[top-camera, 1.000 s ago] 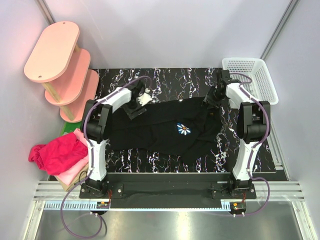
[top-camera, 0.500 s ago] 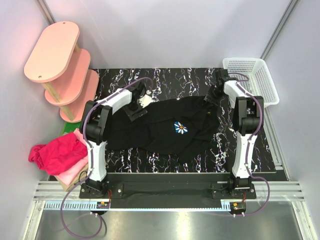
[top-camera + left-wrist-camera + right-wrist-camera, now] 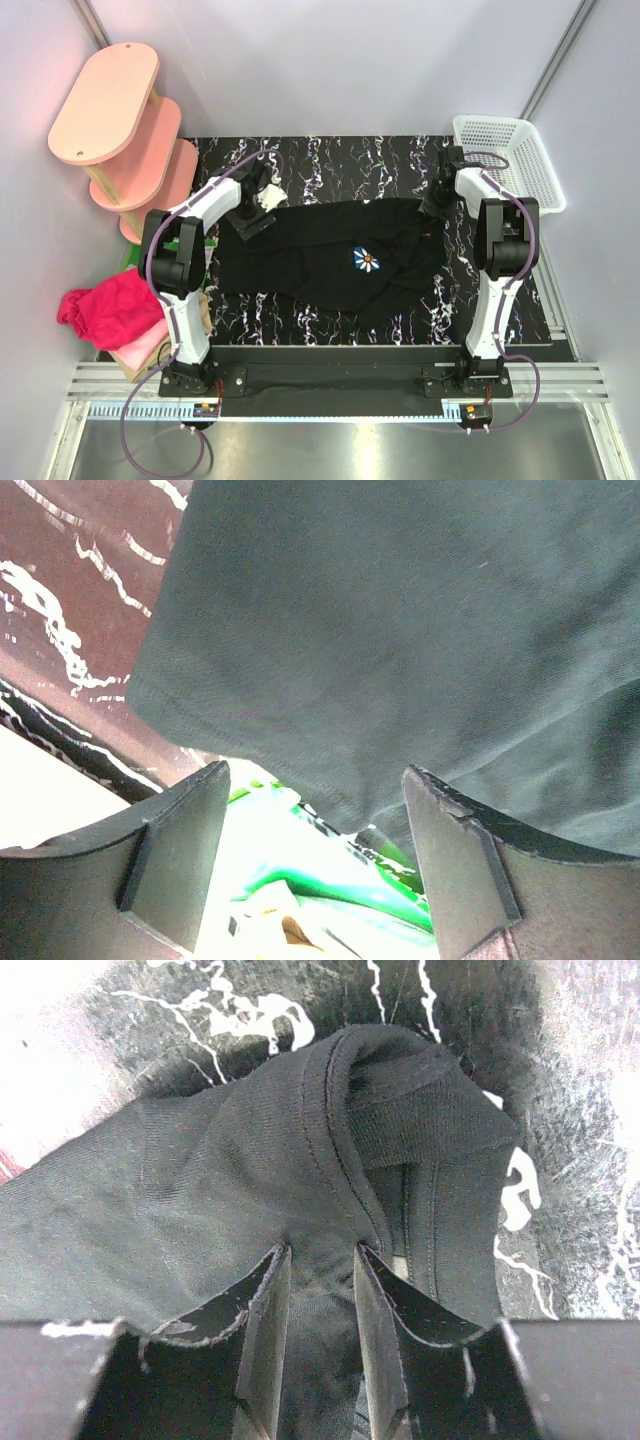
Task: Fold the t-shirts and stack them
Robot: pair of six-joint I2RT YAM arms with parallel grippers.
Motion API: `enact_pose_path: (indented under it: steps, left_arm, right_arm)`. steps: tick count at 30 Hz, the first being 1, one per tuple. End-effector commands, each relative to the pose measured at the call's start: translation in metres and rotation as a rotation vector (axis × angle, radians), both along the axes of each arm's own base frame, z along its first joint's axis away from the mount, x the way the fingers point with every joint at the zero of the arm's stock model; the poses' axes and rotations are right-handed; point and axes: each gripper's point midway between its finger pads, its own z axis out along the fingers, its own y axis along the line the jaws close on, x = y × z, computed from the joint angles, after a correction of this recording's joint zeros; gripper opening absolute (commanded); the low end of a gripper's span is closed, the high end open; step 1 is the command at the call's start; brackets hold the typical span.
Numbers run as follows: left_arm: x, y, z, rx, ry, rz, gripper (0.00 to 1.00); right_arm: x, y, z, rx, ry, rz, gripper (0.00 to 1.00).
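Observation:
A black t-shirt (image 3: 330, 260) with a white daisy print (image 3: 367, 260) lies spread across the marbled table (image 3: 330, 165). My left gripper (image 3: 248, 215) is at its back left corner. In the left wrist view that gripper (image 3: 315, 775) stands open, and the shirt's hem (image 3: 260, 770) hangs just past the fingertips, unpinched. My right gripper (image 3: 437, 203) is at the back right corner. In the right wrist view it (image 3: 322, 1252) is shut on a bunched fold of the black shirt (image 3: 220, 1170) beside the collar (image 3: 400, 1110). A magenta tee (image 3: 105, 305) lies on a pink one (image 3: 150, 342) left of the table.
A pink three-tier shelf (image 3: 120, 120) stands at the back left. A white basket (image 3: 510, 160) sits at the back right, close to my right arm. A green packet (image 3: 133, 258) lies off the table's left edge and also shows in the left wrist view (image 3: 330, 895).
My left gripper has slid left and my right gripper right and slightly to the front, drawing the shirt's back edge straighter. The right jaws have narrowed on the cloth. The basket has shifted slightly right.

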Motion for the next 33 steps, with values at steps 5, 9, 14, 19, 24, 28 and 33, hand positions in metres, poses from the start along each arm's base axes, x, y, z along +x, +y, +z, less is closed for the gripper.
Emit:
enact_pose_path:
  steps: [5,9,14,19,24,28,33]
  left_arm:
    - [0.019,-0.014,0.025,-0.056,-0.082,-0.012,0.75]
    - [0.016,-0.015,0.015,-0.029,-0.059,-0.018,0.75]
    - [0.016,-0.014,-0.004,-0.006,-0.017,-0.011,0.75]
    - [0.019,-0.007,-0.014,0.041,0.000,-0.013,0.75]
    - [0.031,-0.005,-0.016,0.064,-0.002,-0.017,0.76]
    - [0.047,-0.001,-0.032,0.067,0.046,0.038,0.77]
    - [0.081,0.003,-0.027,0.063,0.023,0.095,0.76]
  right_arm:
    - [0.037,0.023,0.070,-0.081,-0.168,0.072,0.43]
    - [0.041,0.059,0.077,-0.074,-0.189,0.141,0.43]
    - [0.026,0.067,0.048,-0.066,-0.111,0.168,0.43]
    - [0.009,0.066,0.026,-0.069,-0.046,0.179,0.41]
    - [0.015,0.065,0.016,-0.078,-0.035,0.186,0.41]
    - [0.031,0.067,0.004,-0.075,-0.019,0.187,0.42]
    - [0.058,0.064,-0.006,0.013,-0.006,0.152,0.42]
